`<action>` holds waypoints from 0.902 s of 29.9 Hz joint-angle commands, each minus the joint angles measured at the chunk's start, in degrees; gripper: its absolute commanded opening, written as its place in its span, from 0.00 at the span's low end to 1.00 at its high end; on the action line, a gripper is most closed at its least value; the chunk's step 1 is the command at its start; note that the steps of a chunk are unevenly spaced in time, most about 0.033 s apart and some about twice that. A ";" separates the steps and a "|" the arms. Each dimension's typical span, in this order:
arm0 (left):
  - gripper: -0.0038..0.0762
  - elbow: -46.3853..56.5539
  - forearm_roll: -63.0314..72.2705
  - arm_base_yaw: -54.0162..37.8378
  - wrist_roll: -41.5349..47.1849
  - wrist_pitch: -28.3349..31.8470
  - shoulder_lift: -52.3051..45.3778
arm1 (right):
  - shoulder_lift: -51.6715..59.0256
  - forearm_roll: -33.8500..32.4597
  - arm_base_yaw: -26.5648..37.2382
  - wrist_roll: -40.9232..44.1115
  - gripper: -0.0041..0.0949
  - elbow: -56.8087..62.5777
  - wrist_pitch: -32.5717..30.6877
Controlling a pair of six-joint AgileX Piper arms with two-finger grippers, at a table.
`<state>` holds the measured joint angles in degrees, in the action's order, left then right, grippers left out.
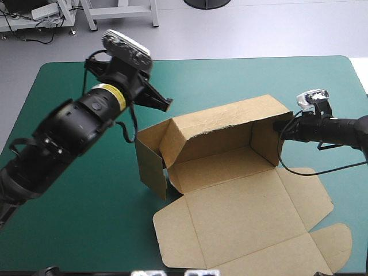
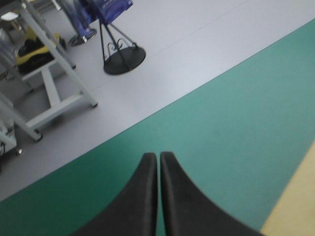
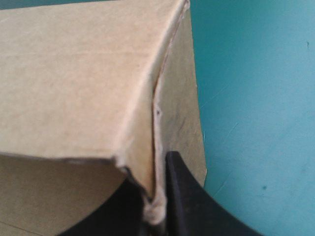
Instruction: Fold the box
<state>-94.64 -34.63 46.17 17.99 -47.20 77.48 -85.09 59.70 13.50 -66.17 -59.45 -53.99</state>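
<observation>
You find the box (image 1: 230, 172) in the middle of the table, a little toward your right side, on the teal-green cover (image 1: 69, 86). It is only half built. The back wall (image 1: 221, 129) stands up and both end walls stand up too. The lid (image 1: 247, 221) lies flat toward the near edge with its flaps spread out.

Your right gripper (image 3: 158, 189) is all but closed on the box, with the brown board pinched between the two black fingers. It grips at the far right corner, where the right end wall (image 1: 265, 141) meets the back wall. I judge that this grip is there to hold the corner upright, because the walls do not look tucked yet and could fall open if you let go.

Your left gripper (image 2: 158, 160) has its fingers pressed together and holds nothing. It hangs raised above the table, near the left end of the box but apart from it. In its own view the cover's edge and the floor and furniture beyond lie ahead, with a bit of brown board at one side. The left end wall (image 1: 150, 167) stands without any support.

Closed fingers make a narrow point, which I think suits pushing a flap inward. If you push there, go gently, because a hard push may slide the box or pull the board out of the right fingers.
</observation>
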 commanded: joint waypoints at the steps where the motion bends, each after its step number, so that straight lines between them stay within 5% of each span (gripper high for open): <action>1: 0.07 -1.93 11.99 -10.89 -9.59 0.98 -2.19 | 2.78 -0.74 0.02 4.75 0.03 -0.79 -7.57; 5: 0.07 -0.34 28.41 -23.88 -22.16 0.41 -2.19 | 4.83 -5.60 -0.10 10.14 0.03 -1.32 -8.59; 11: 0.07 0.02 40.31 -39.54 -31.45 -4.25 -0.29 | 5.08 -24.75 -5.00 23.93 0.03 -8.68 -13.55; 15: 0.07 0.35 45.97 -47.02 -36.55 -8.93 1.85 | 5.08 -28.24 -9.56 28.47 0.03 -15.92 -13.53; 22: 0.07 2.35 48.55 -51.24 -39.18 -11.44 4.02 | -2.46 -39.31 -16.06 37.08 0.03 -28.61 -17.22; 27: 0.07 6.16 48.95 -51.24 -41.78 -12.67 4.36 | -10.95 -40.57 -18.22 38.52 0.03 -35.04 -17.52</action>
<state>-88.71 12.64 -4.95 -22.86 -61.71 83.42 -94.04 18.53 -3.72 -28.78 -90.16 -69.27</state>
